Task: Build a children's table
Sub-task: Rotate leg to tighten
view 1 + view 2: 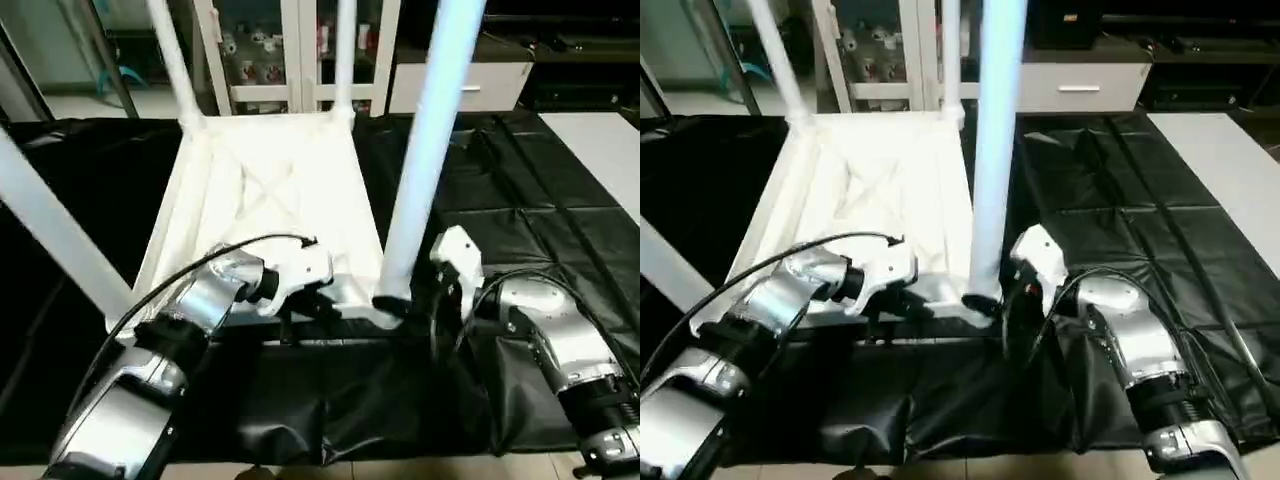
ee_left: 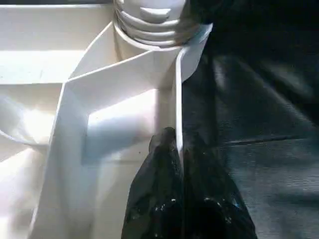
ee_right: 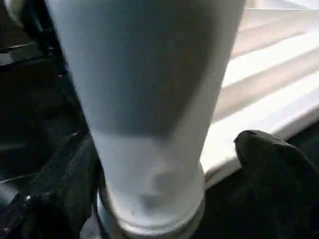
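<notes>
Nearest the camera, the two silver forearms reach forward over the black-draped worktable point(image 1: 520, 210). The left gripper point(image 2: 178, 149) has its black fingers point(image 2: 159, 199) pressed together on the thin near side wall of the children's table point(image 1: 270, 190), pinching that white rim just beside the near right corner socket point(image 2: 154, 30). The right gripper point(image 3: 164, 164) stands with its fingers spread wide on either side of the base of the near right leg point(image 1: 425, 150); one finger point(image 3: 279, 174) is set apart from the tube, and whether the other touches it cannot be told. This leg stands upright in its corner socket, at the table's near right corner, with ribbed rings visible at its foot in the left wrist view. The children's table lies upside down in the middle of the worktable, its X-ribbed underside facing up, the near edge just ahead of both wrists. A second leg point(image 1: 55, 230) rises, tilted, from the near left corner. Farther off, two more legs point(image 1: 175, 60) stand in the far corners. A flat white board point(image 1: 600, 150) lies on the cloth at the far right. Beyond the worktable are a white-framed glass cabinet point(image 1: 265, 50) and a low white drawer unit point(image 1: 480, 85).
</notes>
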Available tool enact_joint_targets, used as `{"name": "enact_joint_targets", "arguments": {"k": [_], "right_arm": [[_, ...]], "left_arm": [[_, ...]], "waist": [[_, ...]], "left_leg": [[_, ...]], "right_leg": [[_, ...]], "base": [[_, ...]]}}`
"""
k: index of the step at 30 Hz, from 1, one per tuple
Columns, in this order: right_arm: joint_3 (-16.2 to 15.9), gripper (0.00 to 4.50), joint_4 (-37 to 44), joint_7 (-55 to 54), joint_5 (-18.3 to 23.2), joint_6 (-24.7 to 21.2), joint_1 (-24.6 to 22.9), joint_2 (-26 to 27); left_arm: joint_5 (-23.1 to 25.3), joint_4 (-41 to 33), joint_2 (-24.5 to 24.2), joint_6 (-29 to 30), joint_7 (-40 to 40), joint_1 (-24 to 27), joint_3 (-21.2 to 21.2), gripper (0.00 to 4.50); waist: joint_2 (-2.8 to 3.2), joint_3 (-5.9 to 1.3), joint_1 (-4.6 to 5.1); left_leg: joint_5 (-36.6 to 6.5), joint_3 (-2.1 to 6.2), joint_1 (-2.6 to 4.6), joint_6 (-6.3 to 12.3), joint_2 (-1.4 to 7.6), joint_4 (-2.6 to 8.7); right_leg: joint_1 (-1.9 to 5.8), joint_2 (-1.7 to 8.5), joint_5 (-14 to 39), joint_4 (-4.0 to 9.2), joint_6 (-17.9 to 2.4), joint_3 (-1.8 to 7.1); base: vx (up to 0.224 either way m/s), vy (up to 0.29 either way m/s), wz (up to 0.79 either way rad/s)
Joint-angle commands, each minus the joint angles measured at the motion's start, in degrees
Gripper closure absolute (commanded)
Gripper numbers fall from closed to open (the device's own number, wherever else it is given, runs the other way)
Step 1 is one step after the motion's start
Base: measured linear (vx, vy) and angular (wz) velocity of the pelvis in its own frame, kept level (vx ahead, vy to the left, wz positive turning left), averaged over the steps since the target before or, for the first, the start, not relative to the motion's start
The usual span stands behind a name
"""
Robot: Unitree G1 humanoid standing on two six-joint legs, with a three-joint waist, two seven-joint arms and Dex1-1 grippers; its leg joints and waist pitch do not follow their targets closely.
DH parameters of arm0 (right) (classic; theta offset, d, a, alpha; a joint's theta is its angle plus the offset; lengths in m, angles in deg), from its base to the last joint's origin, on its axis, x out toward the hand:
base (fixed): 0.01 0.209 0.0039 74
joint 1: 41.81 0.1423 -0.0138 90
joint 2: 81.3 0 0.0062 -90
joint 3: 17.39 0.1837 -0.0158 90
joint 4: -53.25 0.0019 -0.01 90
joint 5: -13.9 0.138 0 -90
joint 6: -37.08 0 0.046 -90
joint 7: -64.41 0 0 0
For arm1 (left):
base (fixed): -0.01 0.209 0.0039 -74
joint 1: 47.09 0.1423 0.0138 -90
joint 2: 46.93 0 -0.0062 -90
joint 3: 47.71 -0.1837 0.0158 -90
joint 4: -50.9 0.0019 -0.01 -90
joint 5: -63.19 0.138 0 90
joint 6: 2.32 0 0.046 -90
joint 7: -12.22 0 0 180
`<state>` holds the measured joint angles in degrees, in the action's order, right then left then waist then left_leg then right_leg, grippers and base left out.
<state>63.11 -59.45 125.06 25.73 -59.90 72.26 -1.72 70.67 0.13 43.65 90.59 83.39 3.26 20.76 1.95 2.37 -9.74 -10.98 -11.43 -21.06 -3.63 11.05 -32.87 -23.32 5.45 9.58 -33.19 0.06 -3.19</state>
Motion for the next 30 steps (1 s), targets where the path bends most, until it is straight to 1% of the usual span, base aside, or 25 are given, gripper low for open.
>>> {"name": "enact_joint_targets", "arguments": {"k": [1,2,3,4,5,6,8,9,11,12,13,16,17,18,19,20,21,22,24,26,28,29,30], "right_arm": [[-0.94,0.05,0.67,3.27,1.55,-0.74,-0.26,-0.42],[-1.4,0.05,-0.28,4.43,1.42,-0.57,0.19,-0.54],[-1.57,0.05,-0.66,4.8,1.26,-0.31,0.26,-0.65],[-1.79,0.05,-1.37,4.8,0.72,0.25,0.57,-0.71],[-1.85,0.22,-1.9,4.73,0.46,0.53,0.79,-0.69],[-1.94,0.41,-2.68,4.62,0.06,0.95,1.12,-0.64],[-2.16,0.41,-4.92,4.55,-1.01,1.8,2.27,-0.51],[-2.43,0.54,-5.58,4.95,-1.63,2.22,2.61,-0.58],[-3.23,0.81,-6.79,6.11,-2.79,2.98,3.18,-0.89],[-3.55,0.88,-7.69,6.63,-3.23,3.46,3.64,-0.95],[-3.56,0.88,-7.97,6.65,-3.26,3.55,3.85,-0.91],[-3.59,1.15,-8.65,6.7,-3.32,3.78,4.35,-0.8],[-3.64,1.23,-9.42,6.77,-3.37,4.13,4.67,-0.73],[-3.69,1.39,-10.33,6.92,-3.44,4.48,5.05,-0.66],[-3.59,1.46,-11.63,7.26,-3.69,5.11,5.55,-0.37],[-3.57,1.52,-12.19,7.48,-3.8,5.34,5.8,-0.2],[-3.54,1.52,-12.59,7.59,-3.9,5.53,6.05,-0.02],[-3.42,1.6,-13.09,7.61,-3.89,5.67,6.41,0.35],[-3.28,1.73,-13.59,7.73,-3.63,5.77,6.71,0.85],[-2.98,1.76,-13.94,7.62,-3.2,5.82,6.76,1.32],[-1.99,1.79,-14.39,6.81,-1.87,5.34,6.62,2.52],[-1.42,1.79,-14.83,6.11,-1.29,5.18,6.64,3.16],[-1.42,1.79,-14.83,6.11,-1.29,5.18,6.64,3.16]], "left_arm": [[0.68,-0.32,1.26,1.17,3.5,2.28,-4.53,4.5],[0.69,-0.65,1.26,1.4,3.71,2.27,-4.58,4.5],[0.65,-1.17,1.21,1.68,3.86,2.46,-4.67,4.5],[0.61,-1.59,1.17,1.98,3.99,2.55,-4.67,4.5],[0.65,-1.58,1.24,1.98,3.87,2.55,-4.65,4.5],[0.71,-1.55,1.34,1.97,3.69,2.55,-4.62,4.5],[0.77,-2.13,1.42,2.41,3.25,2.7,-4.7,4.5],[0.77,-2.59,1.38,2.69,3.21,2.84,-4.67,4.5],[0.75,-3.2,1.28,3.12,3.13,3.02,-4.57,4.5],[0.74,-3.38,1.21,3.31,2.98,3.07,-4.5,4.5],[0.73,-3.38,1.18,3.35,2.95,3.06,-4.46,4.5],[0.65,-3.23,1.16,3.41,2.81,3.05,-4.25,4.5],[0.7,-3.11,1.13,3.48,2.69,3.16,-4.21,4.5],[0.94,-3.02,0.99,3.5,2.59,3.25,-4.32,4.5],[1.05,-3.34,0.77,3.81,2.89,3.51,-4.52,4.5],[1.04,-3.5,0.68,3.92,3.09,3.64,-4.59,4.5],[1.03,-3.51,0.62,3.93,3.13,3.65,-4.56,4.5],[1.06,-3.44,0.53,3.85,2.99,3.61,-4.46,4.5],[1.08,-3.21,0.42,3.77,2.64,3.47,-4.24,4.5],[1.05,-3.05,0.44,3.85,2.22,3.38,-4.0,4.5],[0.82,-2.92,0.35,4.12,1.96,3.3,-3.62,4.5],[0.59,-2.75,0.42,4.26,1.67,3.25,-3.3,4.5],[0.59,-2.75,0.42,4.26,1.67,3.25,-3.3,4.5]], "waist": [[-1.17,-3.51,0.17],[-1.33,-3.54,0.12],[-1.24,-3.55,0.05],[-1.36,-3.58,0.01],[-1.37,-3.47,0.09],[-1.63,-3.48,0.19],[-1.71,-3.51,0.21],[-1.66,-3.55,0.22],[-1.71,-3.59,0.31],[-1.81,-3.67,0.36],[-1.78,-3.67,0.3],[-1.85,-3.63,0.32],[-1.84,-3.6,0.31],[-1.96,-3.52,0.36],[-1.89,-3.54,0.47],[-1.98,-3.47,0.57],[-1.93,-3.46,0.62],[-2.09,-3.39,0.75],[-2.08,-3.4,0.84],[-2.18,-3.37,0.99],[-1.78,-3.34,1.05],[-1.12,-3.36,1.08],[-1.45,-3.33,1.3]], "left_leg": [[-9.16,0.82,0.87,4.84,2.72,3.52],[-8.51,0.78,0.88,5.21,2.69,3.43],[-8.31,0.79,0.9,5.26,2.71,3.42],[-7.9,0.8,0.88,5.34,2.73,3.37],[-8.14,0.78,0.82,5.12,2.65,3.42],[-8.36,0.72,0.85,5.04,2.6,3.4],[-8.26,0.75,0.82,4.61,2.53,3.38],[-8.13,0.8,0.83,4.52,2.55,3.38],[-8.01,0.79,0.82,4.66,2.53,3.31],[-7.42,0.79,0.73,4.98,2.49,3.21],[-6.97,0.77,0.72,5.34,2.46,3.13],[-7.15,0.78,0.66,5.61,2.41,3.09],[-7.52,0.8,0.65,5.55,2.43,3.1],[-8.34,0.83,0.68,5.28,2.47,3.21],[-9.12,0.88,0.7,4.91,2.49,3.25],[-9.56,0.87,0.72,4.75,2.53,3.28],[-9.76,0.91,0.68,4.56,2.52,3.31],[-10.13,0.93,0.69,4.19,2.52,3.38],[-10.44,0.94,0.72,4.01,2.52,3.38],[-10.73,0.96,0.71,3.8,2.5,3.39],[-11.32,1.02,0.67,3.59,2.47,3.45],[-11.71,1.06,0.72,3.35,2.49,3.47],[-12.09,0.96,0.71,3.24,2.45,3.49]], "right_leg": [[2.65,3.48,7.83,2.45,-14.53,1.95],[2.59,3.4,7.58,2.39,-14.49,1.92],[2.53,3.4,7.54,2.38,-14.46,1.92],[2.52,3.43,7.31,2.31,-14.5,1.91],[2.49,3.37,7.86,2.43,-14.37,1.9],[2.48,3.39,8.34,2.5,-14.24,1.91],[2.52,3.43,9.26,2.52,-13.94,1.92],[2.55,3.48,9.19,2.43,-13.98,1.89],[2.55,3.4,8.59,2.37,-13.93,1.86],[2.65,3.36,7.53,2.17,-14.2,1.82],[2.66,3.33,7.02,2.14,-14.31,1.82],[2.71,3.36,7.5,2.19,-14.28,1.82],[2.65,3.39,8.21,2.25,-14.27,1.81],[2.62,3.39,9.55,2.42,-14.06,1.8],[2.58,3.47,10.79,2.46,-14.03,1.77],[2.52,3.47,11.41,2.56,-13.97,1.79],[2.54,3.46,11.72,2.55,-13.89,1.81],[2.5,3.39,12.26,2.57,-13.7,1.84],[2.47,3.41,12.36,2.55,-13.64,1.86],[2.49,3.43,12.33,2.55,-13.64,1.88],[2.51,3.44,12.7,2.57,-13.63,1.9],[2.44,3.42,12.76,2.61,-13.66,1.92],[2.41,3.31,12.7,2.78,-13.66,1.91]], "base": [[0.0,0.0,0.0],[0.0,0.0,0.0],[0.0,0.0,0.0],[0.0,0.0,0.0],[0.0,0.0,0.0],[0.0,0.0,0.0],[0.0,0.0,0.0],[0.0,0.0,0.0],[0.0,0.0,0.0],[0.0,0.0,0.0],[0.0,0.0,0.0],[0.0,0.0,0.0],[0.0,0.0,0.0],[0.0,0.0,0.0],[0.0,0.0,0.0],[0.0,0.0,0.0],[0.0,0.0,0.0],[0.0,0.0,0.0],[0.0,0.0,0.0],[0.0,0.0,0.0],[0.0,0.0,0.0],[0.0,0.0,0.0],[0.0,0.0,0.0]]}}
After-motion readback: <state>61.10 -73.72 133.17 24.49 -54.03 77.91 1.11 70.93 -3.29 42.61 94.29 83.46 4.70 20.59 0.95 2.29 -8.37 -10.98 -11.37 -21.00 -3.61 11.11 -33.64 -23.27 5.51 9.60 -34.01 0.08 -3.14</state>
